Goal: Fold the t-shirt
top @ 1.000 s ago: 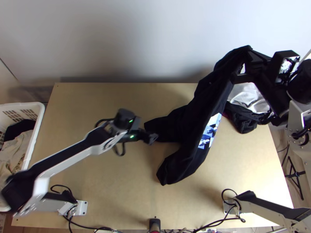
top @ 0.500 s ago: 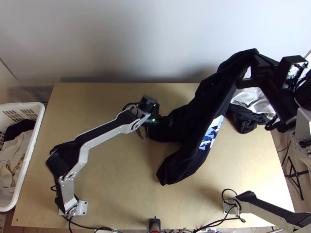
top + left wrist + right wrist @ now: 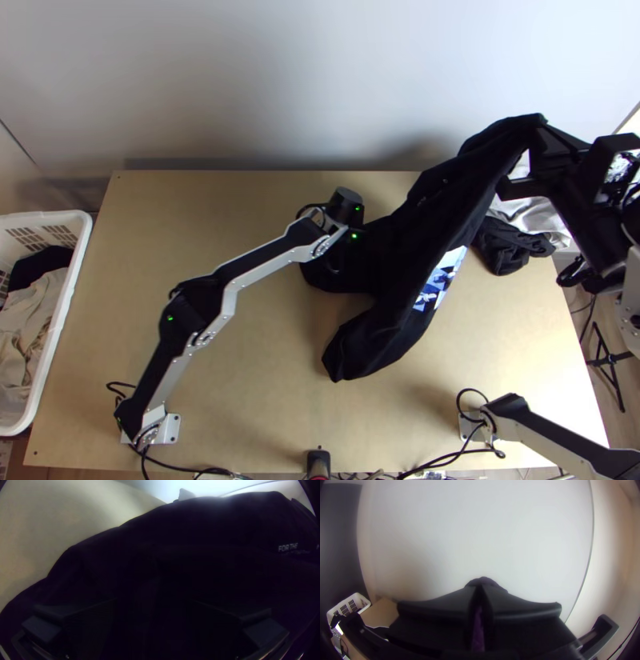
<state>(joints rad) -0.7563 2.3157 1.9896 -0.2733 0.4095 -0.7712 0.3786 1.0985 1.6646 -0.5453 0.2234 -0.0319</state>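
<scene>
Across the bench [image 3: 264,384] we judge that the folding proper has yet to begin. Near one side stands a white basket [image 3: 64,308] with light and dark cloth in it.

The black t-shirt [image 3: 392,320] slants from the bench's middle up towards its far right corner. Its lower part lies bunched and creased, one narrower end pointing to the near edge, and its upper part is lifted up and bears no crease we would call a fold. As we judge it, we are at picking up and sorting out; spreading flat, bringing in the sleeves and doubling the body are all left to do.

Beyond the shirt, grey cloth [image 3: 528,210] and a dark bundle [image 3: 506,250] sit at the right side.

Our right claw [image 3: 481,590] is closed on the raised end of the shirt, a strip of fabric pinched between its fingers. Our left claw [image 3: 155,600] has its fingers spread wide over the lower part, with nothing clamped; whether they touch the cloth we cannot tell.

Smaller again is the blue and white print [image 3: 440,280], tilted with the hanging cloth, and smallest the pale lettering [image 3: 288,547].
</scene>
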